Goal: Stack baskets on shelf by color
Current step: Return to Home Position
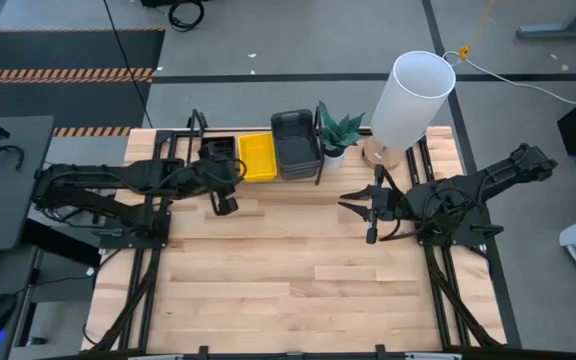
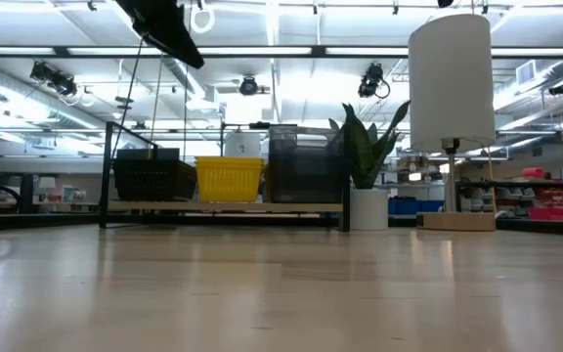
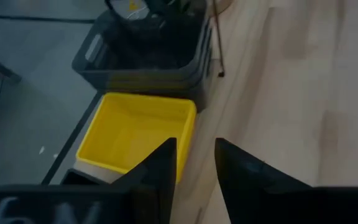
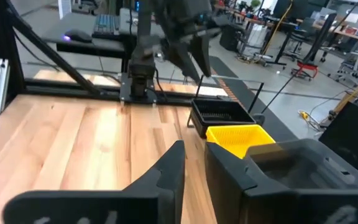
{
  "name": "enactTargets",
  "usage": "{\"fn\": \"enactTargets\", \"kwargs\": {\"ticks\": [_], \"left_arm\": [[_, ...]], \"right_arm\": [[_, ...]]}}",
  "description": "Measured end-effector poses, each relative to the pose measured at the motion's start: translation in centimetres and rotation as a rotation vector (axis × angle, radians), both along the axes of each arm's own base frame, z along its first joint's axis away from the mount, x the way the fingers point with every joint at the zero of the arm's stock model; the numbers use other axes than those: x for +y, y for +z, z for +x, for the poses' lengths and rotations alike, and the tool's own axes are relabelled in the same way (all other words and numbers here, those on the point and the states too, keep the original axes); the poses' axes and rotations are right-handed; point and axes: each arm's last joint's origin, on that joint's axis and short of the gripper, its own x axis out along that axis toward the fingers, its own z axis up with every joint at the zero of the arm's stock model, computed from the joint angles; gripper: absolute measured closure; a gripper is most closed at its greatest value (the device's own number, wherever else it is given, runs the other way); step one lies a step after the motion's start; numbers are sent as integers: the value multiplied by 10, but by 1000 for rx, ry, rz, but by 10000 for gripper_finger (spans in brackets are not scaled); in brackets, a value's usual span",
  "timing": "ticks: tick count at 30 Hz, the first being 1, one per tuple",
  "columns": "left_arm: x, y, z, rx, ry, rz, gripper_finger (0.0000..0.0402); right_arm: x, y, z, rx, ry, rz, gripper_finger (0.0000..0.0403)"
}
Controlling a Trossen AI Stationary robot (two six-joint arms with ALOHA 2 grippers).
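Observation:
The shelf (image 2: 223, 206) stands along the table's far edge. On its board sit, from left to right, the black mesh baskets (image 1: 219, 149) (image 2: 154, 178), the yellow baskets (image 1: 258, 157) (image 2: 229, 179) (image 3: 135, 134) and the stacked dark grey baskets (image 1: 296, 143) (image 2: 306, 171) (image 3: 145, 59). My left gripper (image 1: 226, 204) (image 3: 194, 168) hovers mostly closed above the table, just on the near side of the black and yellow baskets, and holds nothing. My right gripper (image 1: 363, 215) (image 4: 194, 168) is nearly closed and empty over the table's right half, its fingers pointing toward the left.
A potted plant (image 1: 338, 130) (image 2: 365, 186) stands at the shelf's right end. A lamp with a white shade (image 1: 408, 100) (image 2: 450, 88) stands right of it on a wooden base. The wooden tabletop (image 1: 288, 270) spreads out on the near side of the shelf.

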Motion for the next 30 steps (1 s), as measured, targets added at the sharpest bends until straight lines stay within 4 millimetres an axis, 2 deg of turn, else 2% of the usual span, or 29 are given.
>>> {"fn": "enactTargets", "kwargs": {"ticks": [8, 14, 18, 22, 30], "left_arm": [[-18, 3, -7, -36, -57, -24, 285], [-34, -40, -13, 6, -96, -63, 285], [-38, -61, -22, -56, -107, -81, 285], [-36, -67, -35, -155, -107, -90, 285], [-31, -67, -63, -339, -137, -38, 285]], "right_arm": [[-2, -2, -4, 34, -4, 1, 368], [-3, -5, -6, 65, -21, -6, 385], [-5, -12, -10, 79, -22, -18, 395], [-13, -18, -22, 61, -40, -12, 398], [-29, -27, -58, -54, -60, 45, 397]]}}
